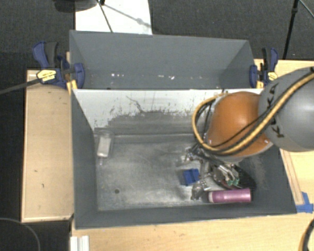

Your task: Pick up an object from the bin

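Observation:
My gripper (193, 174) is low in the bin's front right part, under the orange wrist cover. It stands open, one fingertip (189, 156) on the far side and one on the near side of a small blue block (188, 179) that lies on the bin floor between them. A purple cylinder (229, 195) lies on its side just right of the near fingertip, close to the front wall. A dark thing with green on it (237, 180) lies behind the cylinder, partly hidden by the gripper.
A small pale grey block (103, 145) lies at the bin's left, near the back slope. The arm and its cables hang over the bin's right side.

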You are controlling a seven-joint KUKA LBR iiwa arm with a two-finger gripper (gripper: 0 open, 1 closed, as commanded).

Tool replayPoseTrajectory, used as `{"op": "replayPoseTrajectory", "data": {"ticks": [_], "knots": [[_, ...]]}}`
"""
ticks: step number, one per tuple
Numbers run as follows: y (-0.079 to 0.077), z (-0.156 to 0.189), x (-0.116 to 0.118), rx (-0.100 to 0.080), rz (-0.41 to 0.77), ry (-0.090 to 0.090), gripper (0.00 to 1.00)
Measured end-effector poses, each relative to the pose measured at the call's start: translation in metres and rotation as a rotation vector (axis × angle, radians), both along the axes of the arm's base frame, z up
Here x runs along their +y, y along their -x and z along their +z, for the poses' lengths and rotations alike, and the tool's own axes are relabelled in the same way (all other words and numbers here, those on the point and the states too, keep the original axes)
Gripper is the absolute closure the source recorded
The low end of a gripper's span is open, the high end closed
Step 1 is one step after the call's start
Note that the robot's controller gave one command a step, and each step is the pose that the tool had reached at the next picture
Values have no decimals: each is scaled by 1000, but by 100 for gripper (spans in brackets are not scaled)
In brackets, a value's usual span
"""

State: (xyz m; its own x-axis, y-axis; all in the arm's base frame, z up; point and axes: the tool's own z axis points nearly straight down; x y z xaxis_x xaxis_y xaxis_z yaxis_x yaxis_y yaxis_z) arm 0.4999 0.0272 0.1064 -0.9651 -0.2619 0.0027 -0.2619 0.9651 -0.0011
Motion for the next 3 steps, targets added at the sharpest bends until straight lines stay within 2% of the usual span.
{"op": "replayPoseTrajectory", "data": {"ticks": [1,2,3], "knots": [[-26,-34,-52,-12,341,-3,0],[-27,-32,-51,-15,335,-2,100],[-25,-34,-52,-10,333,-2,0]]}}
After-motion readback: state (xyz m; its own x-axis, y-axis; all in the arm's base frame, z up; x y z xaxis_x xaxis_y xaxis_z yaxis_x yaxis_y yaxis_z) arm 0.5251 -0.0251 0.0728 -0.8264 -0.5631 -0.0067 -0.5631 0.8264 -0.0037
